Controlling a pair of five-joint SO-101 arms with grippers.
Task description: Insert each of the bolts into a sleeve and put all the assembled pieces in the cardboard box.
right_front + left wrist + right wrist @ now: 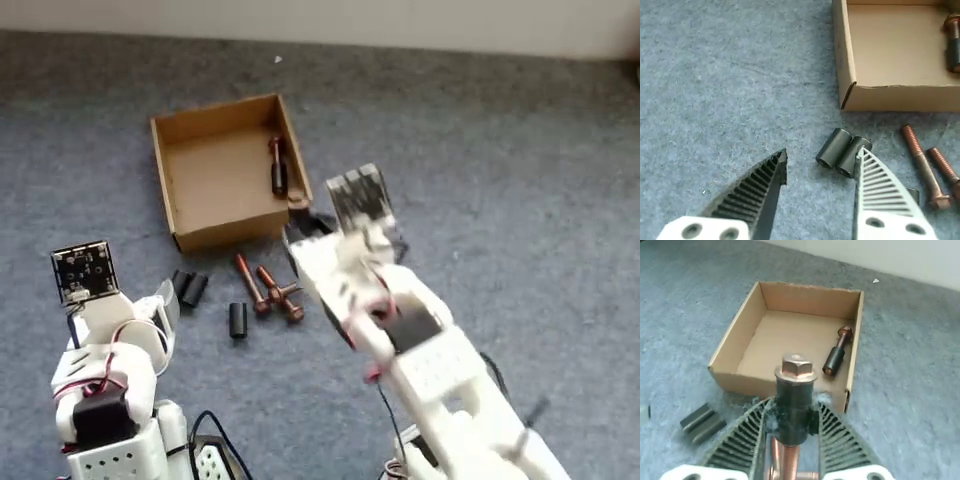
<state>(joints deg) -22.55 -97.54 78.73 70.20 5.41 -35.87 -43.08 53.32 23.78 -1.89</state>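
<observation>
My right gripper (792,410) is shut on a copper bolt seated in a black sleeve (795,395), held upright just in front of the cardboard box (730,347). One assembled piece (836,353) lies inside the box by its side wall, also seen from above as the assembled piece (278,166). My left gripper (822,159) stands open over the carpet, with two black sleeves (841,148) lying side by side near one fingertip. Loose copper bolts (265,288) and a single sleeve (238,320) lie in front of the box (165,165).
Grey carpet covers the floor all around. The right arm (420,350) stretches from the lower right toward the box's front corner. The left arm's base (105,400) sits at the lower left. A pale wall runs along the far edge.
</observation>
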